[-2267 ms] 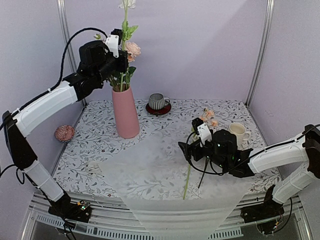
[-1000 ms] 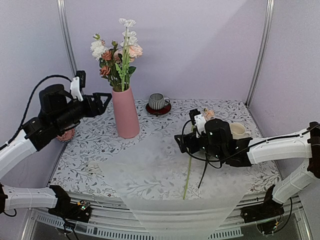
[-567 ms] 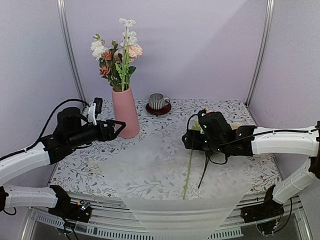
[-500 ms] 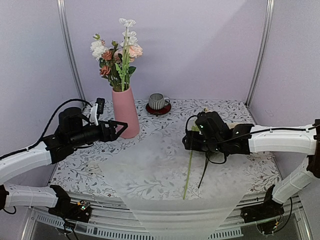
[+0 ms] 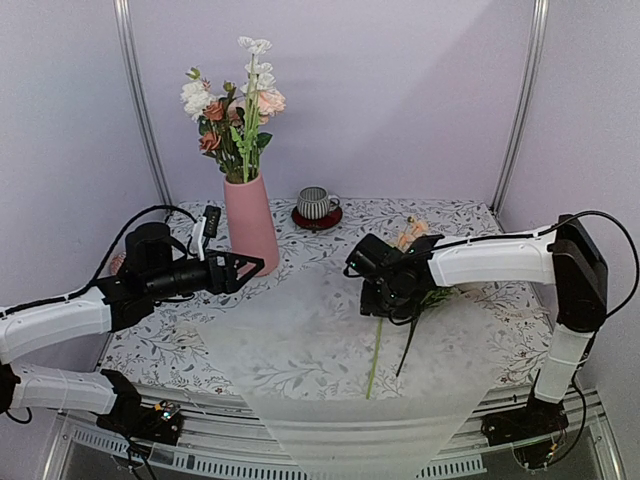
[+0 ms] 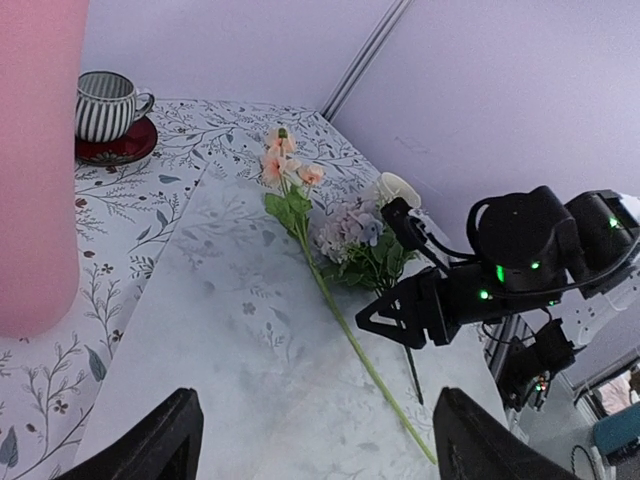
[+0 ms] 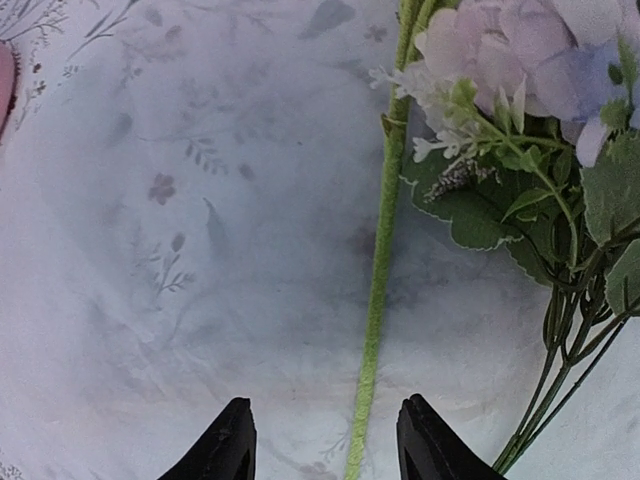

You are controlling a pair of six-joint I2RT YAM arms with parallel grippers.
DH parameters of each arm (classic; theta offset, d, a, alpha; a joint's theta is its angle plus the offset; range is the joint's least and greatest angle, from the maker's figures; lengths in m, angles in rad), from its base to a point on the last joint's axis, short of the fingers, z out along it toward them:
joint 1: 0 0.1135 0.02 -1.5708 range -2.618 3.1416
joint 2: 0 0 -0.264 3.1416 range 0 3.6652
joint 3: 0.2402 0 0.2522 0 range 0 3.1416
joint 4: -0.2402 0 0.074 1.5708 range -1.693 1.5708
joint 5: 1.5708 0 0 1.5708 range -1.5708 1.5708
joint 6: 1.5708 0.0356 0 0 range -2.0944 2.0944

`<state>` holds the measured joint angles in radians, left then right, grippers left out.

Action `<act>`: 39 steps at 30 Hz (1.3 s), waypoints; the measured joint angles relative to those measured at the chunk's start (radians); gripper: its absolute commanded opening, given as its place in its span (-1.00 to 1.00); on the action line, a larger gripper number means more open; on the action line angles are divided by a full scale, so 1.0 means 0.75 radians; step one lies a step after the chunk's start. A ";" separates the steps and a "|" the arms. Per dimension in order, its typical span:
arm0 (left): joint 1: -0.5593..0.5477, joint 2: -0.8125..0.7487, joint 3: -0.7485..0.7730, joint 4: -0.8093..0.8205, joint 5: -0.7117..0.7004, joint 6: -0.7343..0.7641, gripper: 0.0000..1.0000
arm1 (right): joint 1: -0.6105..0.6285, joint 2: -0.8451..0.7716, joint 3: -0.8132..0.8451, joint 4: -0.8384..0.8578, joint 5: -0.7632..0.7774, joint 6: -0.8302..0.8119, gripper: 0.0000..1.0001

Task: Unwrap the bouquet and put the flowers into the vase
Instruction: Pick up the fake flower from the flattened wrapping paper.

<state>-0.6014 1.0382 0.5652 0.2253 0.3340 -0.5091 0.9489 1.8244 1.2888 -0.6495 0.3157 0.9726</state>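
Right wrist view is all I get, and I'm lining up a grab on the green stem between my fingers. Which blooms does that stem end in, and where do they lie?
Observer: The long stem runs away from the arm bases and ends in peach blooms, which lie on the table near the cream mug.
Operator: Is anything in the vase yet?
Observer: Yes. The pink vase stands upright at the far left with several flowers in it.
Operator: Where is the other arm?
Observer: The left gripper hovers just in front of the vase, open and empty, and points toward your stem.
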 measured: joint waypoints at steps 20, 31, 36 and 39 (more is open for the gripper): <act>0.000 -0.016 -0.005 0.003 0.008 0.001 0.64 | -0.087 0.231 0.050 -0.051 -0.032 -0.033 -0.22; 0.000 -0.016 -0.005 0.003 0.008 0.001 0.64 | -0.089 0.265 0.095 -0.050 -0.030 -0.051 -0.82; 0.000 -0.016 -0.005 0.003 0.008 0.001 0.64 | -0.089 0.258 0.094 -0.058 -0.017 -0.040 -0.92; 0.000 -0.016 -0.005 0.003 0.008 0.001 0.64 | -0.089 0.223 0.076 -0.069 -0.012 -0.034 -0.94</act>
<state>-0.6014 1.0260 0.5617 0.2272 0.3397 -0.5087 0.8822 1.9919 1.3460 -0.7013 0.3065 0.9470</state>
